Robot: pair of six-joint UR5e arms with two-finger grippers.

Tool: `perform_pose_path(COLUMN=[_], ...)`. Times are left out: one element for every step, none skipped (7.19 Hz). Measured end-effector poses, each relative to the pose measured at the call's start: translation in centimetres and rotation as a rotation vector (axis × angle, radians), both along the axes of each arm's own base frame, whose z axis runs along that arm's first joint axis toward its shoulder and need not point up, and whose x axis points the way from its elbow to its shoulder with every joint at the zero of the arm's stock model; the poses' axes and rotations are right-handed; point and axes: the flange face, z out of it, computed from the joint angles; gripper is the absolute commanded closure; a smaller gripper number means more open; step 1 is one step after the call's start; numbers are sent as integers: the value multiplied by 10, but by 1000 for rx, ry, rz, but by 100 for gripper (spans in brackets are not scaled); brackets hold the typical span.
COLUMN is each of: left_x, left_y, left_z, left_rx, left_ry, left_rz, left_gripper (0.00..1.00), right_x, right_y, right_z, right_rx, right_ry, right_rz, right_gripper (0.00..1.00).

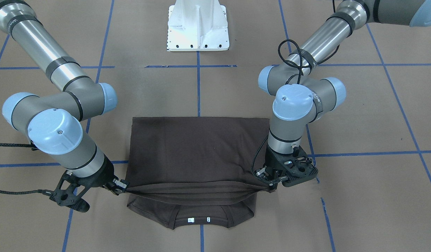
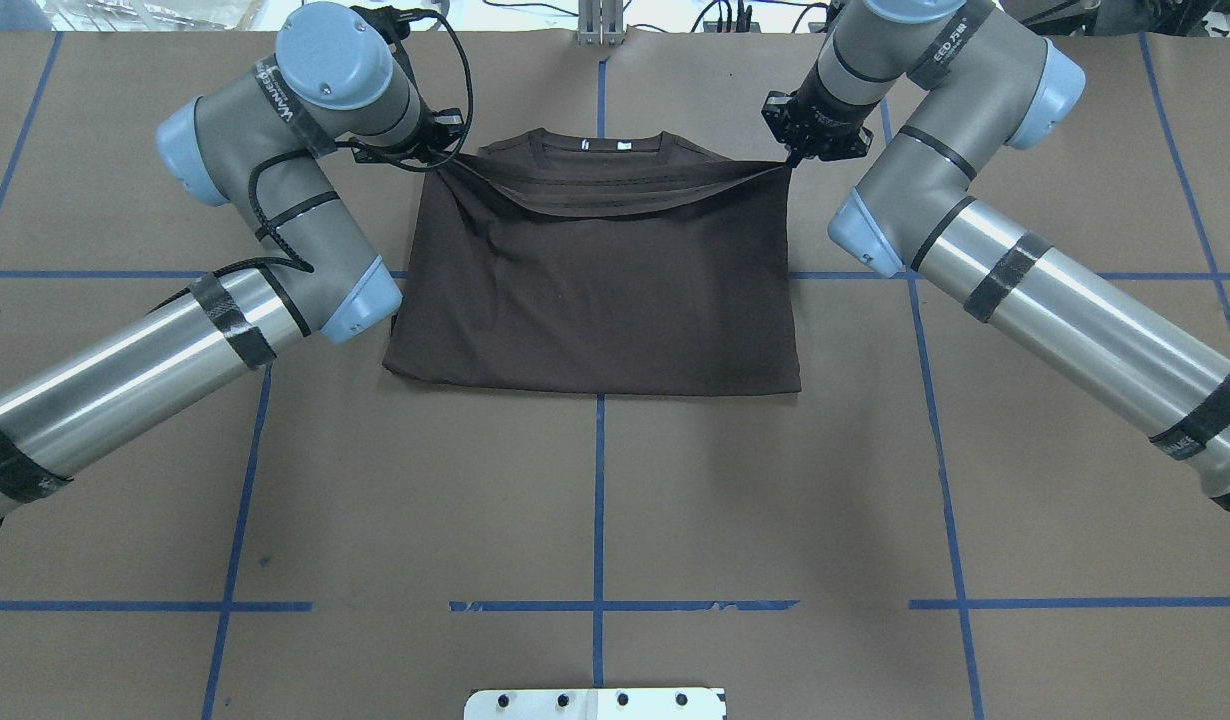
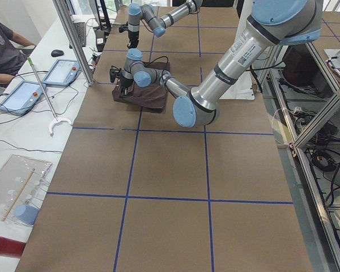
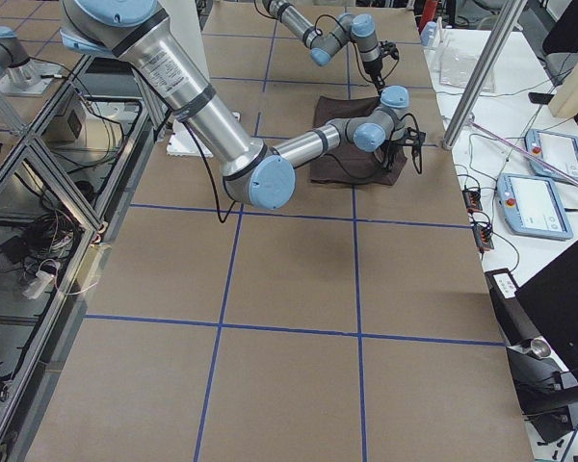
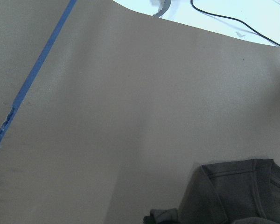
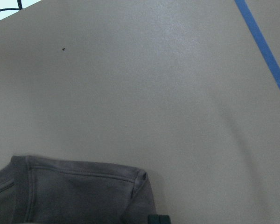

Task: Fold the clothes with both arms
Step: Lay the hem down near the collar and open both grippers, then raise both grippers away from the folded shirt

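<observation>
Near the desk (image 1: 359,115) edge across from the robot, in the middle, lay one dark brown T-shirt (image 1: 198,147). That was the front camera's view. Its top layer was folded over, and the loose edge hung stretched between two pincers. The left gripper (image 1: 270,186) was clamped on one corner of that edge. The right gripper (image 1: 122,186) was clamped on the other corner. Two white neck tags (image 1: 191,219) showed on the collar, which lay flat past the lifted edge. One white base (image 1: 198,26) stood at the robot's own edge.

From overhead, two arms reached in, the left arm (image 2: 295,200) and the right arm (image 2: 1055,300), one from each side. Both pincers squeezed the shirt's corners, and the cloth sagged a little between them.

From each end of the desk, the shirt looked like one small dark patch by the far long edge. The pincers were too small there to tell if they were closed.

The left wrist camera saw one piece of shirt at the bottom right and one blue tape line (image 5: 36,70). The right wrist camera saw one piece of shirt at the bottom left and one blue line too.
</observation>
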Motion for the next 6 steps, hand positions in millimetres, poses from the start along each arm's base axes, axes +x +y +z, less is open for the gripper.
perform_pose_path(left_x=[0,-4,-10,-14,-16,-19], left_y=[0,-4,-8,-10,-10,-6], left_z=[-1,-4,-7,-9,-12,-20], left_rx=[4,10,15,15,15,21], left_ry=[-1,-2,-1,-2,1,9], left_rz=[0,-4,-12,-16,-16,-15], left_gripper=[0,0,0,0,0,0], right_x=[0,2,5,7,4,-7], right_y=[-1,-4,-4,0,20,55], right_z=[3,4,4,5,13,25], right_rx=[7,16,19,19,20,19], right_ry=[-1,-1,-7,-18,-31,-40], right_rz=[3,7,2,-8,-30,-68], right_gripper=[0,0,0,0,0,0])
